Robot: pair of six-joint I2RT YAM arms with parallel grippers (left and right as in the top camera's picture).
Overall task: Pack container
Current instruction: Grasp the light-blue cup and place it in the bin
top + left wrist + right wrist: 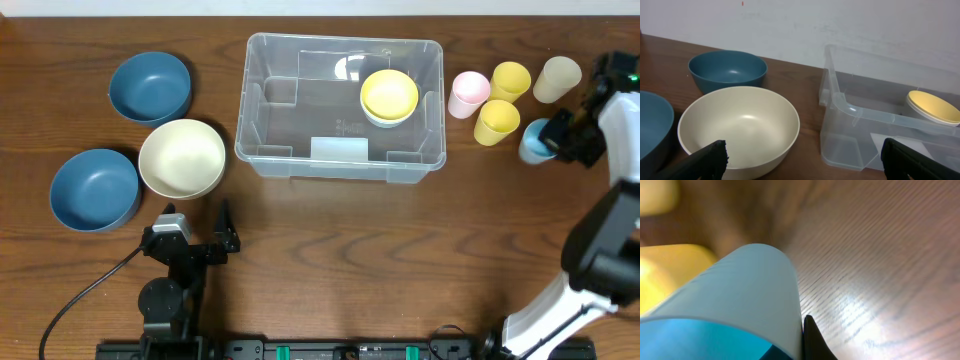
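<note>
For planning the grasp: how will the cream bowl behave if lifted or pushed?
The cream bowl looks stiff and thin-walled, so probably light. Its glossy inside may slip in a rim pinch. Wide and low, it should slide rather than tip.

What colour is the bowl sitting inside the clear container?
Yellow; the bowl shows best in the overhead view.

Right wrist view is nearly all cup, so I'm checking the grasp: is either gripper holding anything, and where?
The right gripper appears to pinch the light blue plastic cup at its rim. The left gripper is open, holding nothing.
</note>
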